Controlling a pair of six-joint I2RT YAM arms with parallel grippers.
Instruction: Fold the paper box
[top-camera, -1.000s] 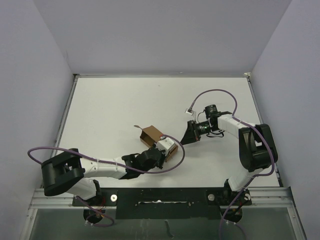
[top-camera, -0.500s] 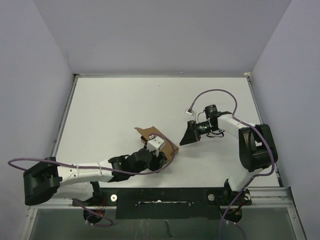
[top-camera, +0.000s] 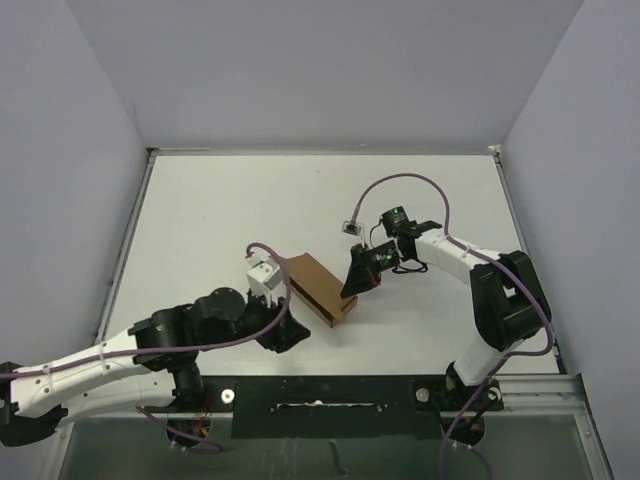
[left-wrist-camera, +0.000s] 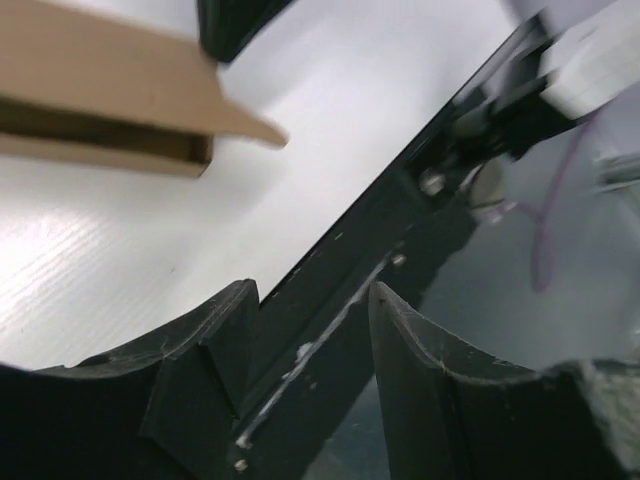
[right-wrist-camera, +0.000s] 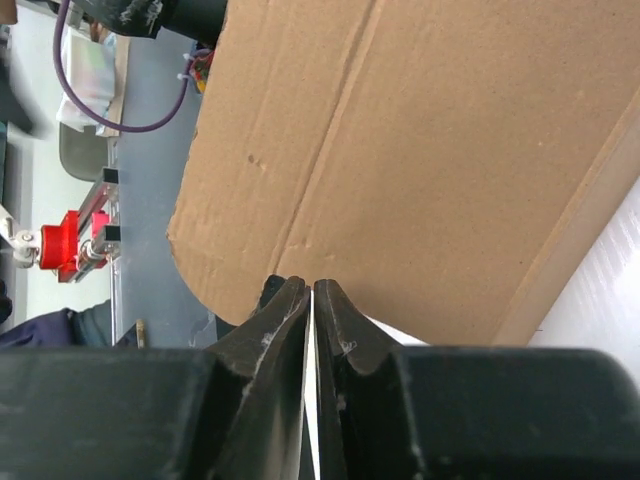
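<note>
The paper box (top-camera: 320, 288) is a flat brown cardboard block lying slantwise on the white table (top-camera: 220, 210), with its lid flap sticking out. My left gripper (top-camera: 284, 336) is just left of its near end, apart from it. In the left wrist view the left gripper (left-wrist-camera: 312, 295) is open and empty, with the box (left-wrist-camera: 100, 95) up at the left. My right gripper (top-camera: 351, 283) is against the box's right edge. In the right wrist view the right gripper (right-wrist-camera: 311, 288) is shut, with its tips at the rim of a rounded cardboard panel (right-wrist-camera: 400, 150) and nothing between them.
A black rail (top-camera: 300, 405) runs along the table's near edge and shows past the left fingers (left-wrist-camera: 400, 235). Purple cables (top-camera: 400, 182) loop over both arms. Grey walls enclose the table on the left, back and right.
My left gripper let go of the box, opened and drew back to the left. The box went from half-open with raised flaps to having its lid folded over but still gaping along the side. My right gripper moved left to it, already shut.
</note>
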